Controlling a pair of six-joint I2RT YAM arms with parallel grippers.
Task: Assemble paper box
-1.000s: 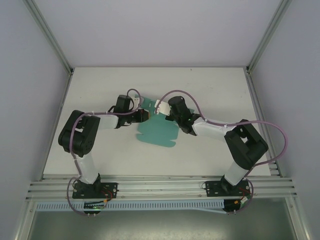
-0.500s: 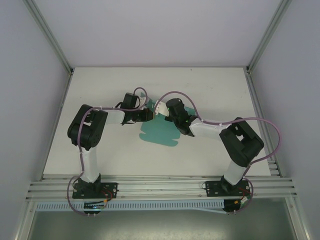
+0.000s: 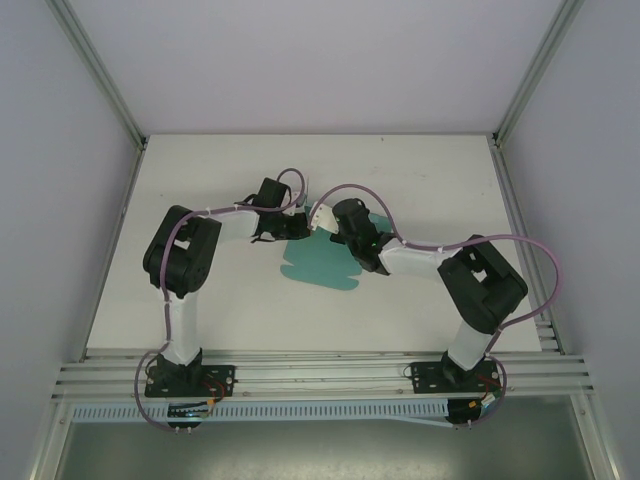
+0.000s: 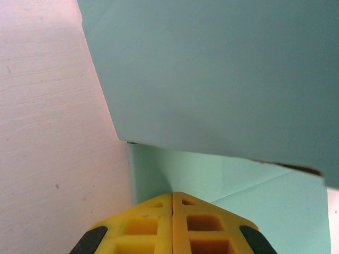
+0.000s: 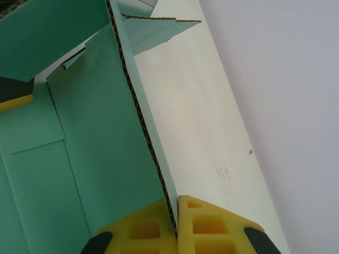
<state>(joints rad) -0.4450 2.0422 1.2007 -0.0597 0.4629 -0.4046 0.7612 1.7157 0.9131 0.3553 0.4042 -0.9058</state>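
Worktop is white, and the paper box lies about in its middle, well away from every edge. The box is teal and partly folded. Most of it lies flat, one side panel stands up, and another big flap hangs tilted over the floor of the box.

The right gripper is clamped on the edge of the standing panel. The wavy card edge runs right between its yellow pads. The left gripper is squeezed together with nothing in it. Its tip sits low over the box floor, under the tilted flap.

It looks like the step in hand is folding the walls up. Next, I think, the held panel must be turned fully upright along its crease. The other arm should hold the floor down so the sheet does not slide. After that a tab likely has to go into its slot.

Nothing lies in the box besides the left gripper's tip.
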